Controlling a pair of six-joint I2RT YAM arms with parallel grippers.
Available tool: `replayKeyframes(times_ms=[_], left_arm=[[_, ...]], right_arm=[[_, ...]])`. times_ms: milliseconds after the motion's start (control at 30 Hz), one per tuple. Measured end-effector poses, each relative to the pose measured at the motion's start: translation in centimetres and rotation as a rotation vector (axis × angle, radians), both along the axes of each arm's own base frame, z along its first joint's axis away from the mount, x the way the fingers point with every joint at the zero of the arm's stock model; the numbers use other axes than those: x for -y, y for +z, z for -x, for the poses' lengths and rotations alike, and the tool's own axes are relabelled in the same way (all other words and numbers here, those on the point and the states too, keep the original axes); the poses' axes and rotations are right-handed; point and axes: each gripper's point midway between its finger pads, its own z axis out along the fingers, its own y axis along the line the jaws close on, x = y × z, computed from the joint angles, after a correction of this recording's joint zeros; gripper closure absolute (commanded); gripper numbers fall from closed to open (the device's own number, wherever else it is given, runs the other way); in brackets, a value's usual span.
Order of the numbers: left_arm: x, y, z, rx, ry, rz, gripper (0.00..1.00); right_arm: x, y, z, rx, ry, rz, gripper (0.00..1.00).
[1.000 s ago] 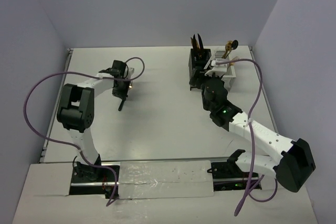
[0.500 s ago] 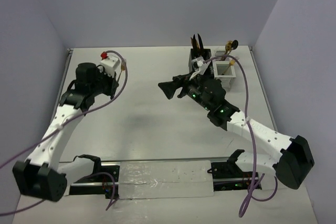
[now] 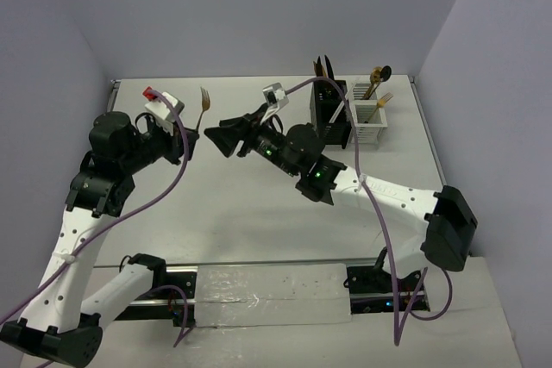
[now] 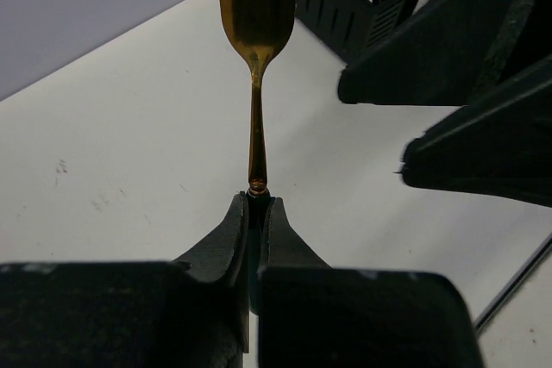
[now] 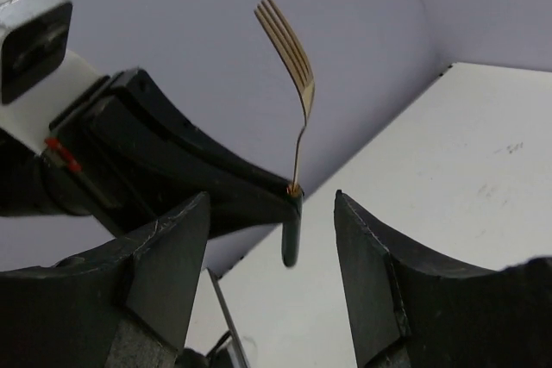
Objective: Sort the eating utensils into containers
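Observation:
My left gripper [image 3: 191, 133] is raised above the table and shut on the dark handle of a gold fork [image 3: 203, 101], tines up. In the left wrist view the fork [image 4: 256, 32] stands straight out of the closed fingertips [image 4: 233, 226]. My right gripper [image 3: 216, 140] is open and points left, just right of the fork. In the right wrist view its jaws stand wide on either side of the fork's handle [image 5: 291, 230] without touching it. The black caddy [image 3: 330, 114] and white caddy [image 3: 366, 122] stand joined at the back right, both holding utensils [image 3: 377, 79].
Purple cables [image 3: 172, 180] loop from both arms. Grey walls close the table at the back and sides. The right gripper's fingers [image 4: 483, 152] fill the right side of the left wrist view, with the black caddy [image 4: 345, 6] behind them.
My left arm has lifted the fork off the table and turned it tines up. My right arm has swung left from the caddies to the fork, jaws open.

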Motion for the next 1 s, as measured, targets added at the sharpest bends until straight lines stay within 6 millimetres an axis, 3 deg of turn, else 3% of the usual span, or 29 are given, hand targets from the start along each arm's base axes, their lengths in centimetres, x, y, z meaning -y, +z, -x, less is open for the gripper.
replayKeyframes(times_ms=[167, 300, 333, 400, 433, 567, 600, 667, 700, 767, 867, 933, 1000], left_arm=[[0.5, -0.2, 0.5, -0.021, -0.027, 0.013, 1.00], [0.7, -0.2, 0.6, -0.022, -0.035, 0.016, 1.00], [0.7, -0.2, 0.6, -0.022, -0.036, 0.017, 1.00], [0.8, -0.1, 0.6, -0.021, -0.038, 0.018, 1.00], [0.8, -0.1, 0.6, -0.021, -0.038, 0.017, 1.00], [0.7, -0.3, 0.4, -0.024, -0.029, 0.014, 1.00], [0.6, -0.2, 0.4, -0.022, -0.026, 0.013, 0.87], [0.5, -0.2, 0.3, -0.015, -0.023, 0.007, 0.44], [0.4, -0.3, 0.3, -0.015, -0.019, 0.003, 0.01], [0.4, -0.3, 0.3, -0.014, -0.015, 0.002, 0.01], [0.0, -0.3, 0.0, -0.010, 0.011, -0.007, 0.01], [-0.4, -0.3, -0.3, -0.006, 0.038, -0.017, 0.01], [-1.1, -0.5, -0.8, -0.001, 0.080, -0.033, 0.01]], right_arm=[[-2.0, 0.2, -1.6, -0.025, -0.021, -0.020, 0.42], [-2.9, -0.9, -2.8, -0.061, -0.053, -0.011, 0.44], [-3.0, -1.1, -3.0, -0.068, -0.056, -0.009, 0.48], [-3.6, -1.2, -3.5, -0.073, -0.060, -0.008, 0.73], [-3.9, -0.8, -3.6, -0.078, -0.056, -0.022, 1.00], [-4.6, -0.8, -3.7, -0.081, -0.049, -0.025, 1.00], [-4.6, -0.7, -3.7, -0.080, -0.049, -0.025, 1.00], [-4.5, -0.7, -3.7, -0.078, -0.054, -0.025, 1.00], [-4.3, -0.9, -3.8, -0.073, -0.063, -0.018, 1.00], [-3.3, -1.6, -4.3, -0.076, -0.087, 0.004, 1.00], [0.7, -2.7, -6.5, -0.085, -0.173, 0.045, 1.00], [4.9, -2.7, -8.5, -0.080, -0.267, 0.067, 1.00], [10.7, -1.9, -10.9, -0.055, -0.412, 0.089, 1.00]])
